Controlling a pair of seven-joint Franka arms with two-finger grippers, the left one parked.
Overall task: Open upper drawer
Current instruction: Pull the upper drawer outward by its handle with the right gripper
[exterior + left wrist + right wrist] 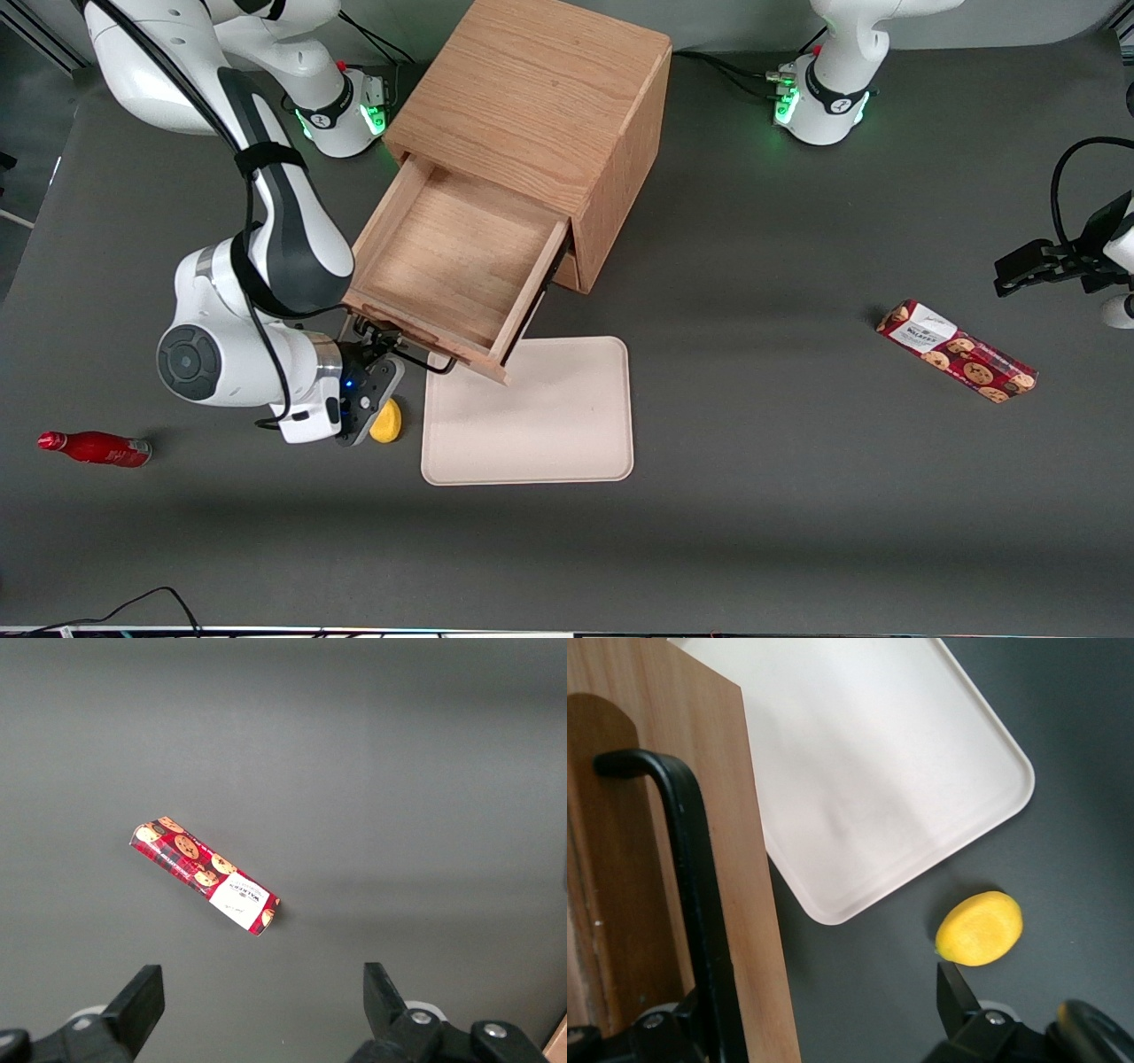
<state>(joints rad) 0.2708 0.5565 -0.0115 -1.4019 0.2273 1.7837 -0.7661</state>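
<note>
Spread wide beside the dark handle (691, 904), not clamped on it: gripper (376, 347) at the upper drawer (452, 266) front. Pulled far out of cabinet (540, 97) over tray (532, 416); looks essentially done, retreat left.

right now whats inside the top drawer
The upper drawer shows only bare wood; its back stays hidden in the cabinet. The end effector is at its handle.

Gripper (824, 1028) astride upper drawer (673, 859) handle (700, 904), near lemon (980, 928), tray (868, 771)
</note>
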